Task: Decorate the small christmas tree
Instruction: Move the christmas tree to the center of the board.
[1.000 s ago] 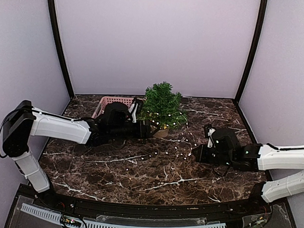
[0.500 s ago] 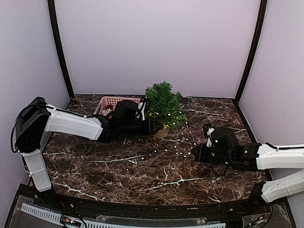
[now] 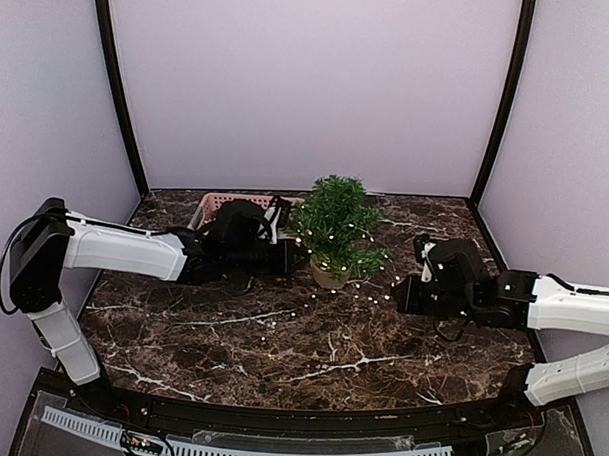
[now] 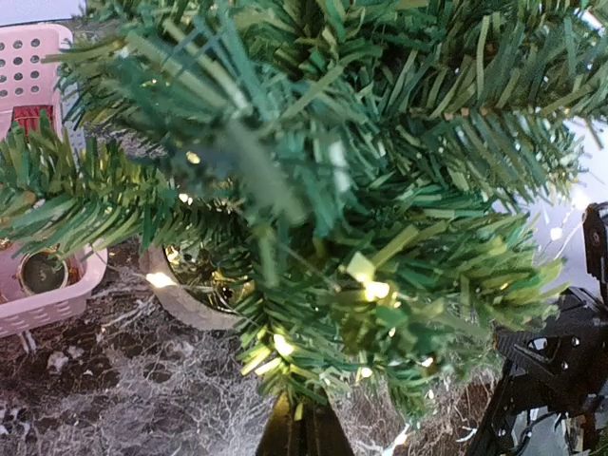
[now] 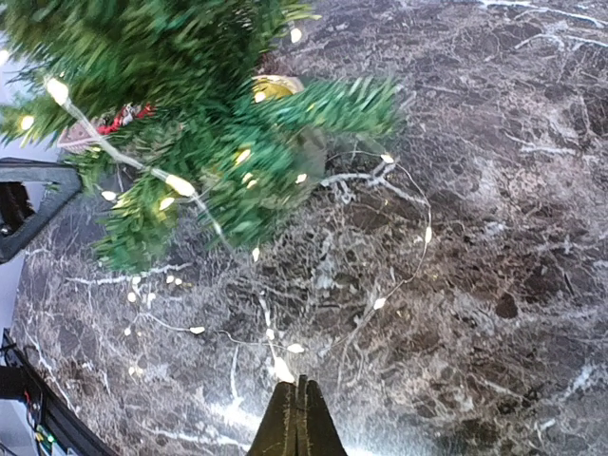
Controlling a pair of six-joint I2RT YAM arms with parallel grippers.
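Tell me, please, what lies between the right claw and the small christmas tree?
A string of lit fairy lights trails over the marble table from the small christmas tree to the right claw, shown in the right wrist view.

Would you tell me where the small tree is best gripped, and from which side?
Grip the pot, low down, coming in level from the left arm's side, under the branches. The pot is round, firm and stands upright, whereas the branches of the tree are soft, overhang the pot and carry the light string.
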